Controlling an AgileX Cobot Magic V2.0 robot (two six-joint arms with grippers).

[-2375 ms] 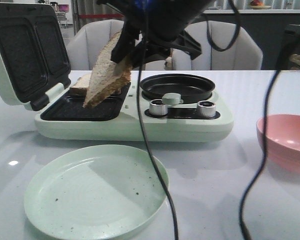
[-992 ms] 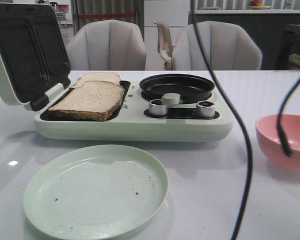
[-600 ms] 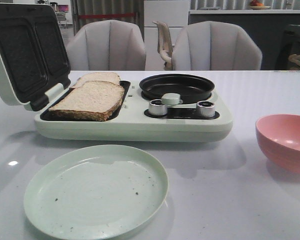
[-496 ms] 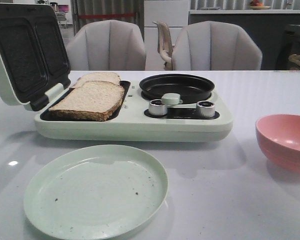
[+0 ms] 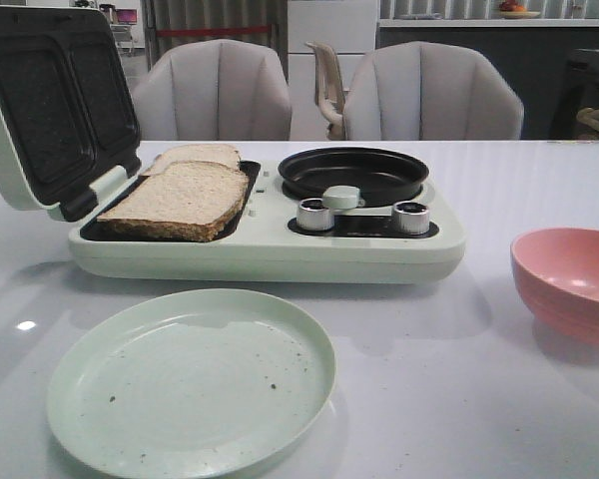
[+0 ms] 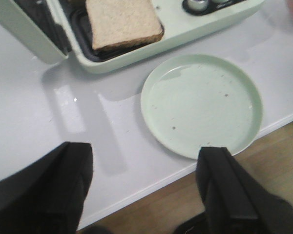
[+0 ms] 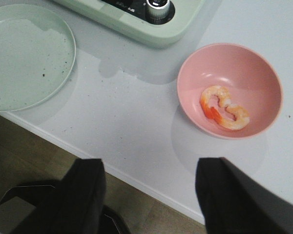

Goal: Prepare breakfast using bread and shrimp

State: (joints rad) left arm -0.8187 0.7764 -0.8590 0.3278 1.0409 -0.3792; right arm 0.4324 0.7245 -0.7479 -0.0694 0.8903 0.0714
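A big white table [image 5: 499,399] holds a pale green breakfast maker [image 5: 270,235] with two tan bread slices [image 5: 180,197] on its left tray. The round green plate [image 5: 192,379] sits in front. Orange shrimp [image 7: 223,108] lie in the pink bowl [image 7: 229,58]. Both the left gripper [image 6: 141,195] and the right gripper [image 7: 149,195] are spread wide, holding nothing.

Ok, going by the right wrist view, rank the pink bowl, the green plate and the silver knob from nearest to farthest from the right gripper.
1. The pink bowl, just beyond the right gripper, with the shrimp inside it.
2. The green plate, off to the side near the table edge; only slightly farther than the bowl.
3. The silver knob, farthest, on the pale green cooker behind both.
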